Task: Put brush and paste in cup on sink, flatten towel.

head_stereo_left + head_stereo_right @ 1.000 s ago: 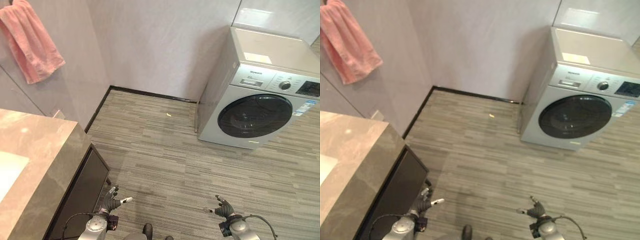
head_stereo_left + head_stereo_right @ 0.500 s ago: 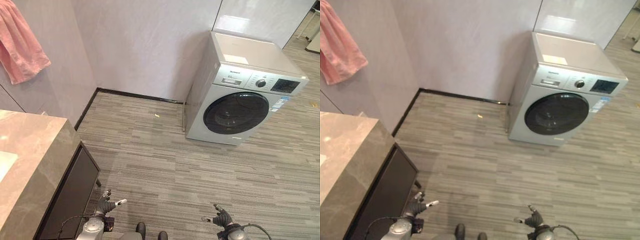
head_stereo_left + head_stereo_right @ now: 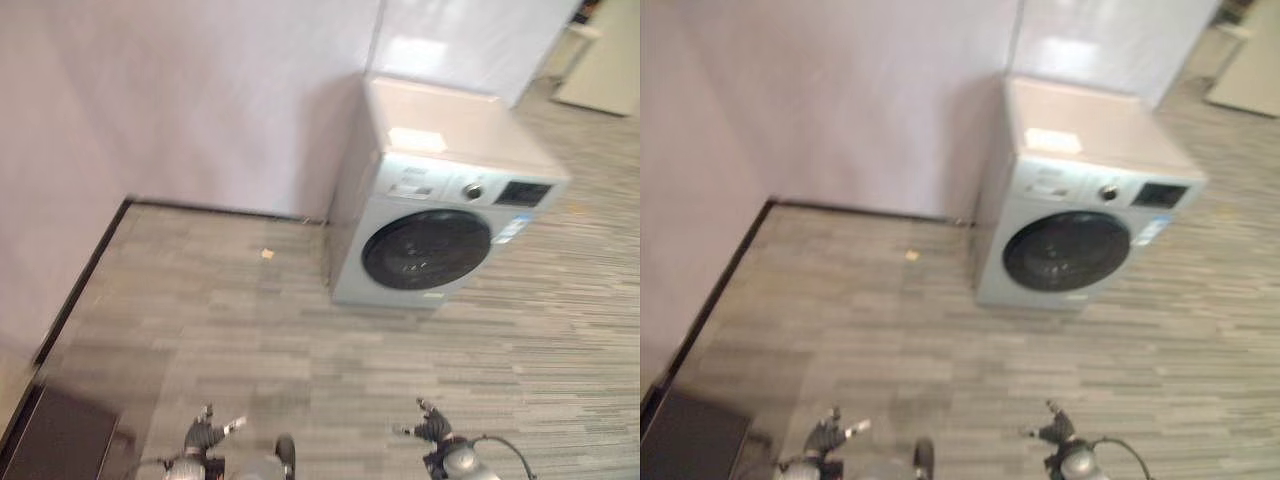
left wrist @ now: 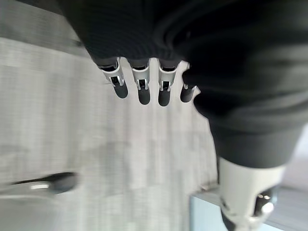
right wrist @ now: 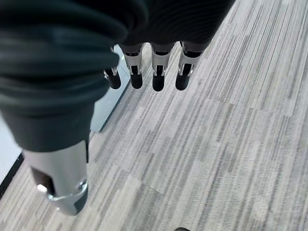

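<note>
Both hands hang low over the striped floor (image 3: 300, 340), holding nothing. The left robot hand (image 3: 205, 436) has its fingers (image 4: 139, 89) relaxed and spread apart; the right robot hand (image 3: 432, 428) is likewise loose, fingers (image 5: 159, 79) apart. Well ahead of the right robot hand stands a front-loading washing machine (image 3: 440, 215) against the wall; a dark cabinet corner (image 3: 55, 440) lies just beside the left robot hand. The towel hung on the left wall earlier; brush, paste and cup are nowhere among these pictures, so their places cannot be told. The risk, as I judge it: facing away from the sink, the robot could reach blindly or knock the cabinet with its left arm.
</note>
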Motion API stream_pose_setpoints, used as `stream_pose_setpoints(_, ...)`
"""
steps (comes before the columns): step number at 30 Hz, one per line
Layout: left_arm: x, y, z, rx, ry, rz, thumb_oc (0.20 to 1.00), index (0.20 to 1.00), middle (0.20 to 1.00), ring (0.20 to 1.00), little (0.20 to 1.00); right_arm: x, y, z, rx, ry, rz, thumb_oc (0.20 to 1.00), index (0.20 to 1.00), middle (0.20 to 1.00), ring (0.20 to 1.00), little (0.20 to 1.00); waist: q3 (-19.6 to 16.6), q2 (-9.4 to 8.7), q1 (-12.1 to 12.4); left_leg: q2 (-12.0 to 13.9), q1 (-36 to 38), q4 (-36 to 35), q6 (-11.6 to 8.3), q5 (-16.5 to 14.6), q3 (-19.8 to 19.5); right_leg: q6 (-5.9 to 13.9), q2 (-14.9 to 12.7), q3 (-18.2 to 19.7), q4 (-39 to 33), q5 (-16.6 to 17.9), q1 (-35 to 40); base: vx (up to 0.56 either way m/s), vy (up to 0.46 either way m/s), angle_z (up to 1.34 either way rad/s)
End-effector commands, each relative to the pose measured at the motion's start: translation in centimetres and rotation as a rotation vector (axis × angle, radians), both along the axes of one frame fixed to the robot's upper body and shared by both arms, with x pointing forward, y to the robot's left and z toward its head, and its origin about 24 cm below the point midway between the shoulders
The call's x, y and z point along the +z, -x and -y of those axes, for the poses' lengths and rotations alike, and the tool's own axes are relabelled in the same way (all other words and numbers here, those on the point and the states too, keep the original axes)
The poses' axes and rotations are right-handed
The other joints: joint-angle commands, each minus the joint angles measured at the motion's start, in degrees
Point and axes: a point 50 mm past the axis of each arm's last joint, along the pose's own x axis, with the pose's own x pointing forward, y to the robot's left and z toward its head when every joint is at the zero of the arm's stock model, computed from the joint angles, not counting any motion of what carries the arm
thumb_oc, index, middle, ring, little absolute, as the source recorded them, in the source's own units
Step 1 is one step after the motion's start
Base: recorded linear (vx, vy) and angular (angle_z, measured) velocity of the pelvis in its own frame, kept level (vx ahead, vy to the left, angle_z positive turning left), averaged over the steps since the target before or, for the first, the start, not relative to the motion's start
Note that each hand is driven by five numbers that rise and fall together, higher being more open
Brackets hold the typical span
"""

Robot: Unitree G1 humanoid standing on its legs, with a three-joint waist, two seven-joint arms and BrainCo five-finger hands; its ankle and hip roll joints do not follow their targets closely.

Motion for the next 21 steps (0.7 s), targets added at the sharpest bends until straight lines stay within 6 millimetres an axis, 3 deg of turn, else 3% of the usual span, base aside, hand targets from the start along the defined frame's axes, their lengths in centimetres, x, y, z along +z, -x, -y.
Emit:
stream_pose_setpoints(1, 2.6, -3.7, -0.8, -0.100, -0.077, 0.140, 1.000, 1.000, 1.000, 1.000, 1.000, 2.3, -3.7, 0.3, 0.033, -0.008, 0.158, 1.000, 1.000, 1.000, 1.000, 1.000, 2.24, 1.13, 1.13, 2.44, -3.68, 2.32, -6.78, 1.28, -6.05, 2.38, -2.48, -1.81, 2.69, 23.06, -2.85, 0.33, 0.428, 1.35)
stream_pose_setpoints(2, 2.6, -3.7, -0.8, -0.100, -0.077, 0.140, 1.000, 1.000, 1.000, 1.000, 1.000, 2.3, -3.7, 0.3, 0.033, -0.008, 0.158, 1.000, 1.000, 1.000, 1.000, 1.000, 2.26, 1.12, 1.10, 2.42, -3.67, 2.32, -6.78, 1.28, -6.07, 2.38, -2.50, -1.83, 2.70, 23.05, -2.84, 0.66, 0.612, 1.72)
stream_pose_setpoints(3, 2.5, -3.8, -0.7, -0.116, -0.081, 0.128, 1.000, 1.000, 1.000, 1.000, 1.000, 2.9, -4.1, 0.1, 0.030, -0.029, 0.194, 1.000, 1.000, 1.000, 1.000, 1.000, 3.67, 3.27, -1.40, 2.64, 2.47, -0.35, -7.33, 1.35, -9.77, -0.27, -1.98, -5.69, -2.73, 16.51, -10.54, 0.33, 0.180, 0.93)
stream_pose_setpoints(6, 2.3, -3.7, -0.4, -0.135, -0.081, 0.117, 1.000, 1.000, 1.000, 1.000, 1.000, 2.8, -3.7, 0.4, 0.021, -0.025, 0.188, 1.000, 1.000, 1.000, 1.000, 1.000, 4.58, 3.51, -2.65, 1.90, 4.33, -0.05, -7.65, 0.59, -12.35, -0.98, -1.01, -5.03, -6.80, 15.09, -11.63, 0.26, 0.076, 1.02)
stream_pose_setpoints(8, 2.0, -3.8, 0.4, -0.167, -0.080, 0.108, 1.000, 1.000, 1.000, 1.000, 1.000, 2.6, -3.2, 0.8, 0.008, -0.014, 0.181, 1.000, 1.000, 1.000, 1.000, 1.000, 5.11, 3.68, -4.04, 0.76, 6.64, 0.02, -8.16, -0.70, -16.13, -0.78, 0.23, -0.35, -16.02, 17.19, -15.33, 0.30, 0.012, 1.41)
stream_pose_setpoints(9, 2.0, -3.8, 0.4, -0.167, -0.080, 0.108, 1.000, 1.000, 1.000, 1.000, 1.000, 2.6, -3.2, 0.8, 0.008, -0.014, 0.181, 1.000, 1.000, 1.000, 1.000, 1.000, 5.15, 3.69, -4.05, 0.77, 6.69, 0.01, -8.16, -0.71, -16.15, -0.78, 0.24, -0.36, -16.05, 17.20, -15.27, 0.38, 0.000, 1.95)
stream_pose_setpoints(10, 2.0, -4.0, 0.8, -0.184, -0.083, 0.109, 1.000, 1.000, 1.000, 1.000, 1.000, 2.7, -3.1, 0.9, 0.013, -0.006, 0.184, 1.000, 1.000, 1.000, 1.000, 1.000, 5.66, 3.72, -5.01, 0.02, 8.07, 0.69, -8.50, -1.06, -18.88, 0.04, 0.95, 2.61, -19.75, 19.99, -17.43, 0.28, -0.008, 1.46)
stream_pose_setpoints(11, 1.9, -4.1, 1.1, -0.200, -0.086, 0.105, 1.000, 1.000, 1.000, 1.000, 1.000, 2.7, -3.1, 1.0, 0.011, -0.004, 0.185, 1.000, 1.000, 1.000, 1.000, 1.000, 5.93, 3.64, -5.65, -0.40, 8.57, 1.08, -8.63, -1.23, -20.58, 0.42, 1.75, 5.39, -20.61, 21.01, -18.33, 0.45, -0.031, 1.47)
stream_pose_setpoints(12, 1.9, -4.4, 1.6, -0.240, -0.095, 0.107, 1.000, 1.000, 1.000, 1.000, 1.000, 2.8, -2.9, 1.3, 0.007, 0.001, 0.185, 1.000, 1.000, 1.000, 1.000, 1.000, 6.05, 3.56, -6.71, -1.31, 9.25, 2.19, -8.87, -1.75, -23.98, 1.27, 2.91, 11.42, -21.12, 22.66, -19.52, 0.37, -0.045, 0.96)
stream_pose_setpoints(13, 1.8, -4.4, 1.9, -0.255, -0.100, 0.107, 1.000, 1.000, 1.000, 1.000, 1.000, 2.8, -2.7, 1.5, 0.001, 0.003, 0.184, 1.000, 1.000, 1.000, 1.000, 1.000, 5.86, 3.50, -7.24, -1.73, 9.78, 2.76, -9.00, -1.83, -25.94, 1.70, 4.14, 13.69, -20.16, 23.32, -19.97, 0.35, -0.061, 1.32)
stream_pose_setpoints(15, 1.8, -4.4, 2.3, -0.269, -0.097, 0.107, 1.000, 1.000, 1.000, 1.000, 1.000, 2.6, -2.3, 1.6, -0.011, 0.002, 0.174, 1.000, 1.000, 1.000, 1.000, 1.000, 5.13, 3.04, -6.78, -2.18, 10.00, 3.41, -9.42, -2.36, -27.30, 1.19, 2.38, 11.32, -21.68, 23.65, -17.40, 0.19, -0.066, 1.11)
stream_pose_setpoints(17, 1.6, -4.3, 2.5, -0.264, -0.093, 0.105, 1.000, 1.000, 1.000, 1.000, 1.000, 2.6, -2.4, 1.7, -0.004, 0.007, 0.171, 1.000, 1.000, 1.000, 1.000, 1.000, 4.51, 3.17, -6.87, -2.02, 10.29, 3.15, -9.51, -2.21, -28.45, 0.89, 2.51, 10.97, -21.86, 23.52, -16.62, 0.16, -0.087, 0.55)
stream_pose_setpoints(21, 1.5, -3.8, 2.5, -0.215, -0.065, 0.104, 1.000, 1.000, 1.000, 1.000, 1.000, 2.6, -2.7, 1.9, 0.005, 0.021, 0.168, 1.000, 1.000, 1.000, 1.000, 1.000, 2.42, 3.48, -5.57, -0.41, 10.35, 1.07, -10.87, -0.71, -32.68, -0.85, 1.91, 6.29, -22.46, 21.80, -15.60, 0.18, -0.136, 0.32)
